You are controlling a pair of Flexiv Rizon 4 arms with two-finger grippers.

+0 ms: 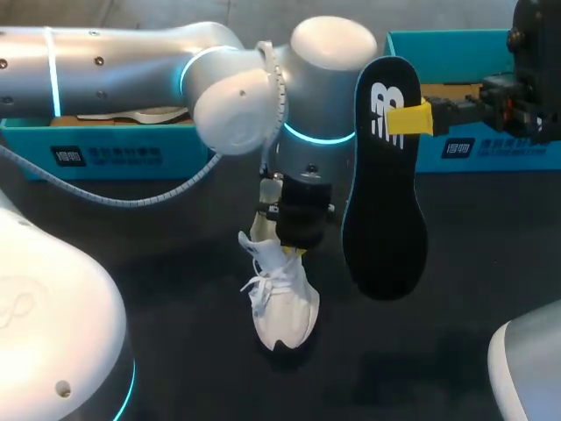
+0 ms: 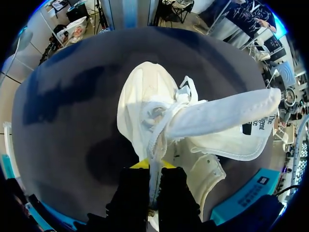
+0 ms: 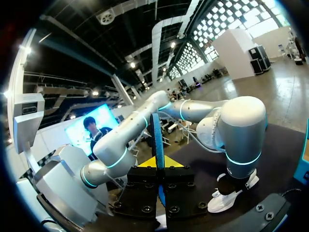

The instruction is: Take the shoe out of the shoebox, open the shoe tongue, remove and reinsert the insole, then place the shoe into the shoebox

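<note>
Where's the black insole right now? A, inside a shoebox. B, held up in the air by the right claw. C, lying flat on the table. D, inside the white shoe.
B: the right claw is shut on the black insole, which hangs in the air beside the white shoe, not touching it.

Silver arms [image 1: 131, 57] with cyan rings [image 1: 320, 134]; right tool [image 1: 408, 117] black, yellow-tipped.

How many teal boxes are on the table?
2. One teal box at the back left, behind the left arm; a second teal box at the back right, behind the right gripper. Arms may hide more.
</note>
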